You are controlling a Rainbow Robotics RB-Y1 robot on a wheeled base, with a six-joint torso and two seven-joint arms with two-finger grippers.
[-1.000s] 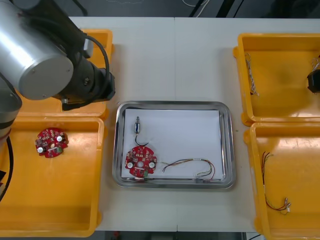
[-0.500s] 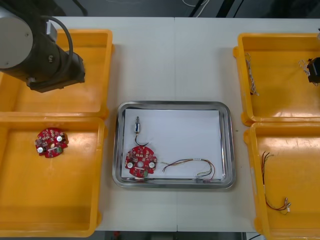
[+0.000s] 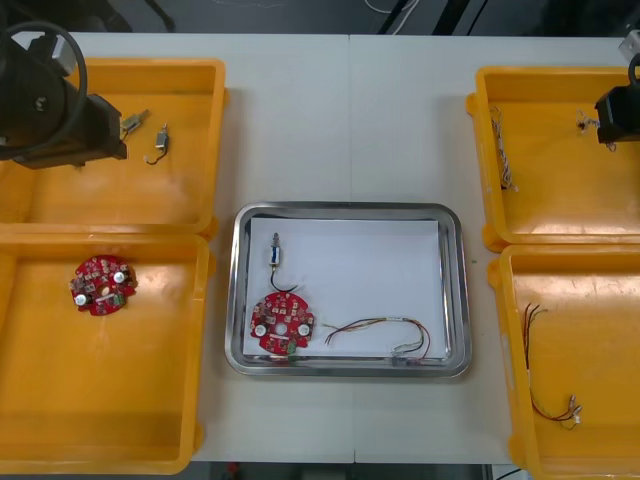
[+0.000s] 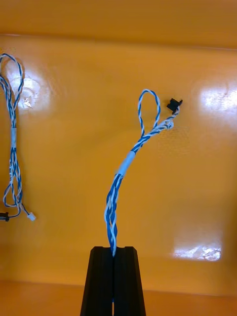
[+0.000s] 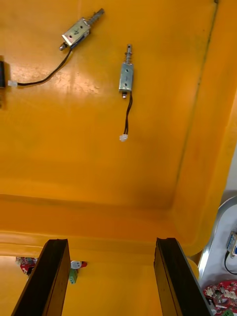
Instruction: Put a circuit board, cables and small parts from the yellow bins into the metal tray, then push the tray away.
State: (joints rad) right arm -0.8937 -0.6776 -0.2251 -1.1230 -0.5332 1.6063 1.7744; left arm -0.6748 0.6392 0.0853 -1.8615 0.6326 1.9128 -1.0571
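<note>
My right gripper [image 4: 113, 254] is shut on one end of a twisted blue and white cable [image 4: 121, 170], which hangs over the far right yellow bin [image 3: 555, 160]. In the front view the right gripper [image 3: 612, 105] sits at that bin's right edge. My left gripper [image 5: 116, 256] is open above the far left yellow bin [image 3: 190, 195], a little short of two small metal parts [image 5: 126, 76] [image 5: 79, 32]. The metal tray [image 3: 345, 209], white inside, holds a red circuit board [image 3: 281, 324], a small metal part [image 3: 274, 252] and a red and yellow cable [image 3: 385, 330].
A second twisted cable [image 3: 503, 150] lies at the far right bin's left side. The near left bin holds another circuit board [image 3: 102, 285]. A thin dark cable [image 3: 545, 370] lies in the near right bin. The left arm [image 3: 45, 95] covers the far left bin's corner.
My left arm has drawn back to the far left, uncovering two small metal parts in the far left bin. The right gripper has shifted a little along the far right bin's edge.
</note>
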